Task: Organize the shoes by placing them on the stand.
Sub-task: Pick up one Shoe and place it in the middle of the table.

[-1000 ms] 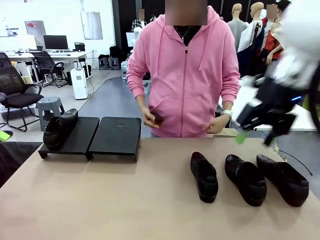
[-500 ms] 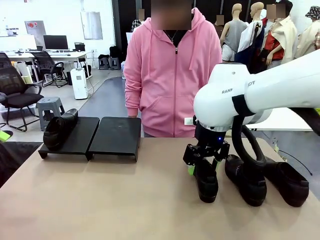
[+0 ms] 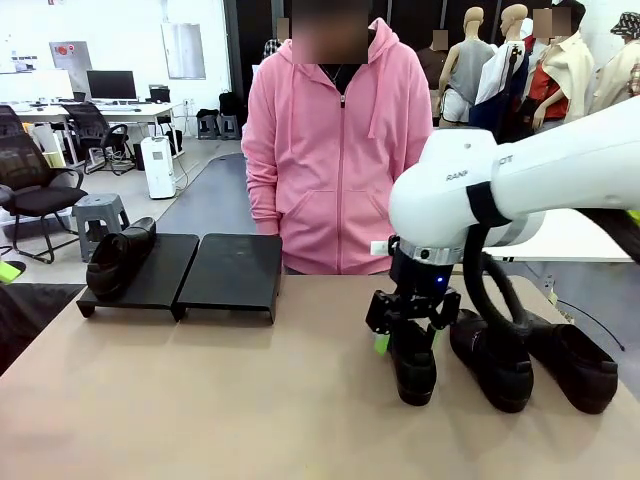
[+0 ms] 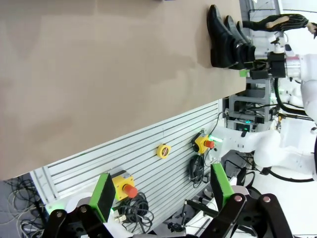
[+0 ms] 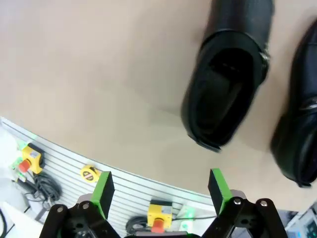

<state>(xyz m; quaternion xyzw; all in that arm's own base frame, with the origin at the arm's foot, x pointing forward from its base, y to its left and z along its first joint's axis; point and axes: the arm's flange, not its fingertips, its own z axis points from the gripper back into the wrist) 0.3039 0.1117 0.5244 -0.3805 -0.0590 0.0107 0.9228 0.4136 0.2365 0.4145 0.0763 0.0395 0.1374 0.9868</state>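
Three glossy black shoes lie in a row at the table's right: one (image 3: 413, 368), a middle one (image 3: 492, 362) and the outer one (image 3: 572, 362). A fourth shoe (image 3: 118, 258) rests on the left platform of the stand (image 3: 160, 280); the right platform (image 3: 235, 272) is bare. My right gripper (image 3: 409, 340) hangs open above the near end of the leftmost shoe of the row, with green pads on either side. Its wrist view shows that shoe (image 5: 228, 74) beyond the open right gripper (image 5: 161, 191), untouched. My left gripper (image 4: 161, 191) is open and holds nothing, off the table's edge.
A person in a pink hoodie (image 3: 335, 150) stands at the far edge, behind the middle of the table. The tan tabletop (image 3: 220, 390) is bare between the stand and the row of shoes. The right arm's white body (image 3: 520, 190) spans the right side above the shoes.
The right arm has swung down from the upper right to the leftmost shoe of the row and is still moving. The person's hands have dropped out of view.
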